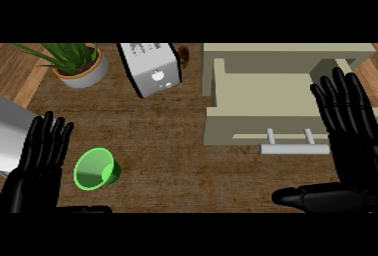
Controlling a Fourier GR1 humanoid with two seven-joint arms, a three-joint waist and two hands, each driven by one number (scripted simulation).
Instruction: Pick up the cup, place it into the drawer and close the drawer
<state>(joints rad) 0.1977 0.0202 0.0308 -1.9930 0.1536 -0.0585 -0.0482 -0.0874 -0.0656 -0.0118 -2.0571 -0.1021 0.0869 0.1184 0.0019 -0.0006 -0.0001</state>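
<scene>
A green cup stands upright on the brown counter at the lower left, its mouth facing up. My left hand stands just left of it, fingers straight and upward, apart from the cup. The beige drawer is pulled open at the upper right, its inside bare, with a pale handle on its front. My right hand is open at the right edge, fingers straight over the drawer's right side, thumb pointing left below the handle.
A silver box stands behind the middle of the counter. A potted plant sits at the upper left. A grey box edge shows at the far left.
</scene>
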